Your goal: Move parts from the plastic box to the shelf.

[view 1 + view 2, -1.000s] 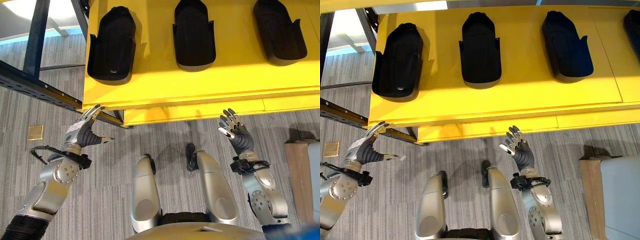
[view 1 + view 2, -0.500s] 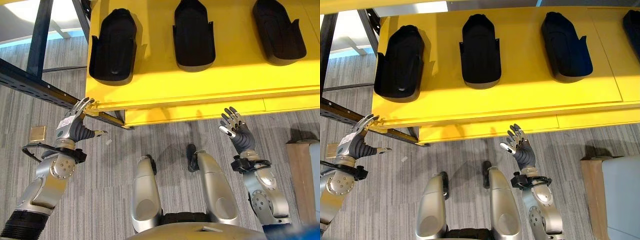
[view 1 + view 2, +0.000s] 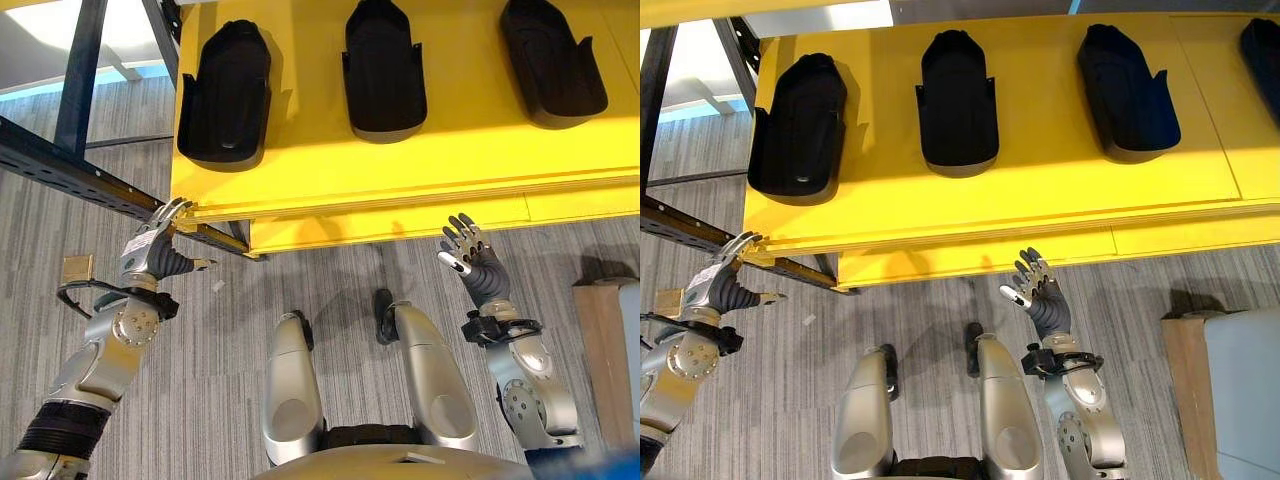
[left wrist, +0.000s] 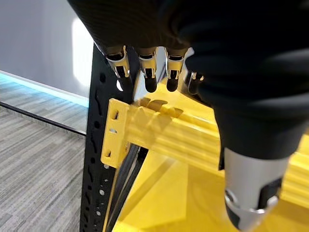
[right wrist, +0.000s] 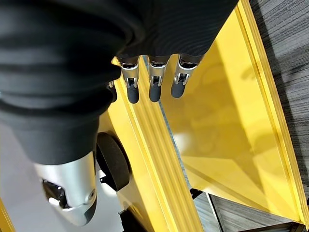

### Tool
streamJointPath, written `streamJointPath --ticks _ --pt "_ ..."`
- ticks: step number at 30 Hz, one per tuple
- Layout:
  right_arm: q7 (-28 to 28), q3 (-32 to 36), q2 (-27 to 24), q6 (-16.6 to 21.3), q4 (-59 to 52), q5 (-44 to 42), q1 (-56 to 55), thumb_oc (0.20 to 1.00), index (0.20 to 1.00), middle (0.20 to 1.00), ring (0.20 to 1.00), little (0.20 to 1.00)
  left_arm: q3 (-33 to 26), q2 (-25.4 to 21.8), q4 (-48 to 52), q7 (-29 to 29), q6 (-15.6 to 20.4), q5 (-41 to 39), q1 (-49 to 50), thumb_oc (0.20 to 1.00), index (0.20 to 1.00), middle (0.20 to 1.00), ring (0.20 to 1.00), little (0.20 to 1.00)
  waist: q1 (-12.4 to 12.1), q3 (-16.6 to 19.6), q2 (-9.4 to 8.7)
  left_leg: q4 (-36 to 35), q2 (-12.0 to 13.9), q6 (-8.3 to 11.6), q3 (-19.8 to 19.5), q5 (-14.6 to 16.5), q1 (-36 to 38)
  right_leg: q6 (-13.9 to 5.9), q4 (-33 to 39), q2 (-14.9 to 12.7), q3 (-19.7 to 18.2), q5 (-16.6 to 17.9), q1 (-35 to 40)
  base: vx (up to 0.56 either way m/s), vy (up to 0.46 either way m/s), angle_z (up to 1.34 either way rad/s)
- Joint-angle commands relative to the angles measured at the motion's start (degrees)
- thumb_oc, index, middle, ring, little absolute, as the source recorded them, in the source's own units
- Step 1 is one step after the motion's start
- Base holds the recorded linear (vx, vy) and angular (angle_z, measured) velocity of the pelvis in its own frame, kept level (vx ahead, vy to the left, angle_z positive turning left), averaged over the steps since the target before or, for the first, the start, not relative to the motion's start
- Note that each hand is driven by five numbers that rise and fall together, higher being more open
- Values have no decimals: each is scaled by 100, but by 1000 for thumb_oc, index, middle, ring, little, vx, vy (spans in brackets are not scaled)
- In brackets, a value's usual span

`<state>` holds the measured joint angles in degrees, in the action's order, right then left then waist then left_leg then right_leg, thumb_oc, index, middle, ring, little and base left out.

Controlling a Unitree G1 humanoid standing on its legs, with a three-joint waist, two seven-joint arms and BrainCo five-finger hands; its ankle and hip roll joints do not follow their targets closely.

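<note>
Yellow shelf [image 3: 400, 170] carries black moulded parts lying flat — 3 in the left eye view: left part [image 3: 224, 92], middle part [image 3: 384, 66], right part [image 3: 553, 62], well apart in a row; a 4th part [image 3: 1264, 52] shows at the right eye view's edge. Left robot hand [image 3: 155, 252] is at the shelf's front left corner, fingers straight, tips against the yellow edge beside the dark upright post [image 4: 99, 159], holding nothing. Right robot hand [image 3: 472, 262] is raised below the shelf's front edge — fingers spread and relaxed, empty. Grey carpet floor [image 3: 210, 330] lies below
</note>
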<state>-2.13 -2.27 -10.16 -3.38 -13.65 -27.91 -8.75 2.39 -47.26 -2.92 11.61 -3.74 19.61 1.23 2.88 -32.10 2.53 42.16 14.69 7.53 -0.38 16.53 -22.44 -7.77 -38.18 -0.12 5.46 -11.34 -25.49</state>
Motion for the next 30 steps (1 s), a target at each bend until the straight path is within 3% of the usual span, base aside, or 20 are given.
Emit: streamJointPath --ticks 1,30 --pt "-58 144 128 306 -23 -31 300 1000 1000 1000 1000 1000 37 -114 -150 171 35 147 -184 1000 1000 1000 1000 1000 -56 230 -45 -223 378 267 -283 -1963 265 -439 -828 -496 -687 1955 -367 0 0 0" --pt "-98 91 187 282 211 -231 238 1000 1000 1000 1000 1000 594 217 -1111 274 -65 -22 -1132 1000 1000 1000 1000 1000 76 230 -128 -339 414 336 -253 -1990 512 -512 -854 -493 -756 1933 -241 2 -1 -2"
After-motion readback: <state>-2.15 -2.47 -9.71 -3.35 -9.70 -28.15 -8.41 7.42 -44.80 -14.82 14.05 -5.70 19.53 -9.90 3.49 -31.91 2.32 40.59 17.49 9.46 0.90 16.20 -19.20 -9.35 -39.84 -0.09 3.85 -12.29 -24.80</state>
